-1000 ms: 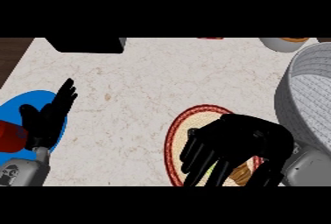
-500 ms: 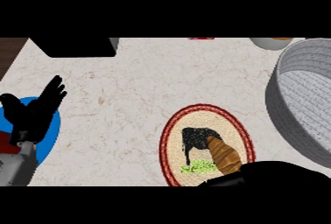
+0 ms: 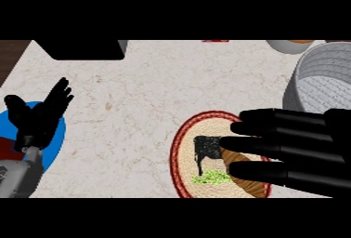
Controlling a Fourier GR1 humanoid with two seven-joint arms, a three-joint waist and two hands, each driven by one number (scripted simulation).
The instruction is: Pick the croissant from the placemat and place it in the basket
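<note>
A: Where's the croissant?

B: On the placemat, mostly hidden under your right robot hand. Only a brown bit shows at the mat's lower right.

A: Grip?

B: Fingers straight, side by side over the mat, nothing pinched. Left robot hand rests spread, well left of mat.

A: Progress?

B: Early, I'd say. You've yet to grasp, lift and carry to the basket, up-right of mat.

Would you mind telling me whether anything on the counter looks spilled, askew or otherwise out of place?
Nothing stands out. The placemat lies flat beside the upright basket; the right hand covers its right half, hiding most of the croissant.
</note>
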